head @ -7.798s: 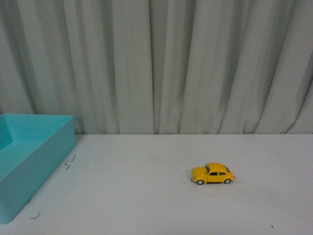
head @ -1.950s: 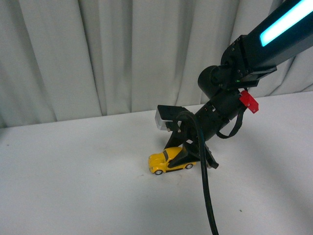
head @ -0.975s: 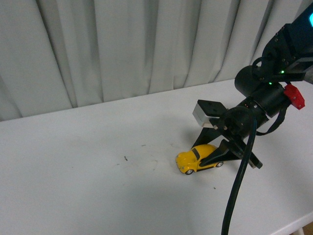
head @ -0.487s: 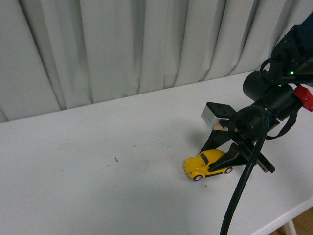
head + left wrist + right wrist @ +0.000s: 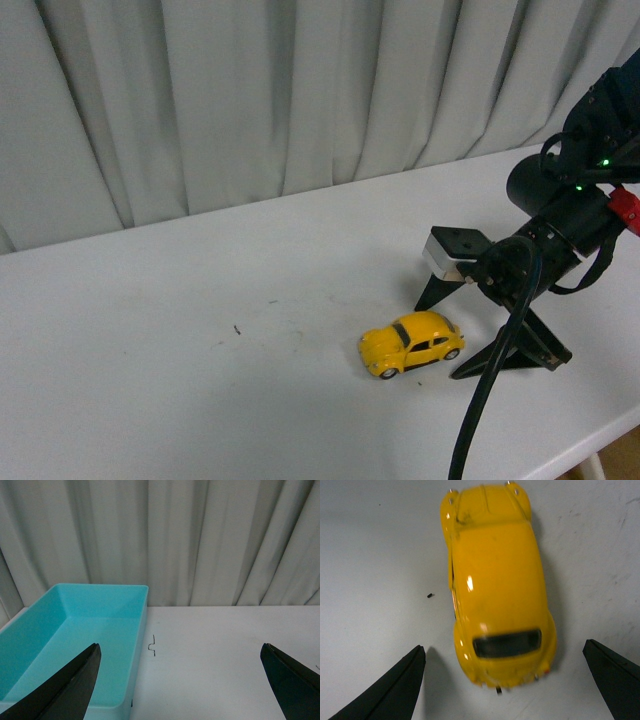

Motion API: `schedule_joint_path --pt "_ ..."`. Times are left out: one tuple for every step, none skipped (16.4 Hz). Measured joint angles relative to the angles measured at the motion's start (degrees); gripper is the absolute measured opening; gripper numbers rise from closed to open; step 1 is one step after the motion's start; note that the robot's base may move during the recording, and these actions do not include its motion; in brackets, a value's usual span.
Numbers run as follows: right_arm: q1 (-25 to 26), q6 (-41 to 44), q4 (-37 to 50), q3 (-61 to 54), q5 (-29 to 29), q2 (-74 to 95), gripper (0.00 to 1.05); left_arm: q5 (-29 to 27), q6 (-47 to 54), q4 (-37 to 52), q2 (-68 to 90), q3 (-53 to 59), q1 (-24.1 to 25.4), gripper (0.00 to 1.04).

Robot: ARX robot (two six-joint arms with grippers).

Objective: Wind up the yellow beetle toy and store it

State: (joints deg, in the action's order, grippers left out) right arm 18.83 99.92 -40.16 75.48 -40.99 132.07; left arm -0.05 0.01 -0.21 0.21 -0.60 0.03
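Note:
The yellow beetle toy (image 5: 411, 342) stands on its wheels on the white table (image 5: 200, 380), free of any grip. My right gripper (image 5: 462, 335) is open just behind the car's rear end, fingertips resting low near the tabletop. In the right wrist view the yellow beetle toy (image 5: 497, 585) lies ahead of the open right gripper (image 5: 502, 690), its rear window towards the jaws and both black fingertips (image 5: 395, 690) spread wider than the car. My left gripper (image 5: 182, 690) is open over bare table, holding nothing.
A turquoise bin (image 5: 60, 640) stands on the table in the left wrist view, beside a small dark squiggle mark (image 5: 153, 645). Grey curtains (image 5: 250, 100) hang behind the table. The table's front right edge (image 5: 590, 445) is near my right arm.
The right gripper had the car between its fingers; now it has opened and drawn back to the right, and the car sits clear on the table, slightly further left.

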Motion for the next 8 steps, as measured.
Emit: schedule_joint_path --pt "0.0 0.0 0.6 -0.2 -0.1 0.0 0.98 0.0 0.0 0.0 0.0 0.0 0.0 0.98" --pt "0.0 0.0 0.8 -0.3 -0.2 0.0 0.98 0.0 0.0 0.0 0.0 0.0 0.0 0.98" --pt "0.0 0.0 1.0 -0.3 -0.2 0.0 0.98 0.0 0.0 0.0 0.0 0.0 0.0 0.98" --pt "0.0 0.0 1.1 -0.3 -0.3 0.0 0.98 0.0 0.0 0.0 0.0 0.0 0.0 0.98" --pt "0.0 0.0 1.2 -0.3 -0.3 0.0 0.98 0.0 0.0 0.0 0.0 0.0 0.0 0.98" --pt "0.0 0.0 1.3 -0.3 -0.3 0.0 0.98 0.0 0.0 0.0 0.0 0.0 0.0 0.98" --pt "0.0 0.0 1.3 -0.3 -0.3 0.0 0.98 0.0 0.0 0.0 0.0 0.0 0.0 0.98" --pt "0.0 0.0 1.4 -0.3 -0.3 0.0 0.98 0.0 0.0 0.0 0.0 0.0 0.0 0.98"
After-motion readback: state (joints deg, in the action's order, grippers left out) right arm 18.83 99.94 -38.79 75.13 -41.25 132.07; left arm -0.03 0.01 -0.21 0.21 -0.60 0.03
